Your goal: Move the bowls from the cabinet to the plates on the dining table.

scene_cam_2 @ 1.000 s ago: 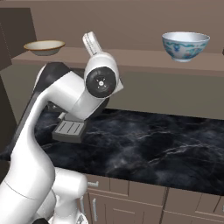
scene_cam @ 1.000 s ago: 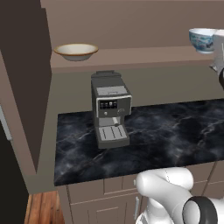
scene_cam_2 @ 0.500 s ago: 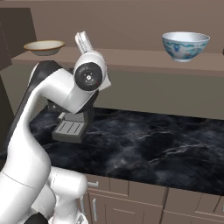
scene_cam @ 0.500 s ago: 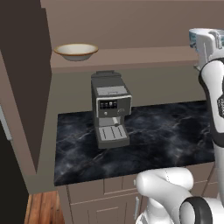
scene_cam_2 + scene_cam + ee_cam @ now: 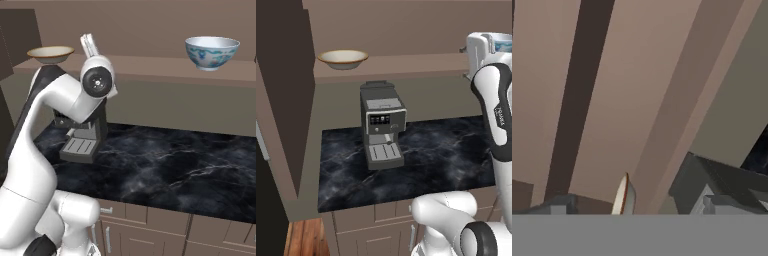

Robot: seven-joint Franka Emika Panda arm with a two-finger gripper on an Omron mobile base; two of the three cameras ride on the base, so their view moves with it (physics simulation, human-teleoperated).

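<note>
You're in a kitchen: coffee machine on a marble tabletop, bowls on a shelf, drawers below.

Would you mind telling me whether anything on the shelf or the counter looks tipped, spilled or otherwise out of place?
Nothing stands out. The cream bowl and the floral bowl both sit upright on the cabinet shelf, far apart. The coffee machine stands square on the marble counter, with no spill visible.

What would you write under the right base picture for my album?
Robot arm rising toward a shelf holding two bowls, above a coffee machine.
</note>
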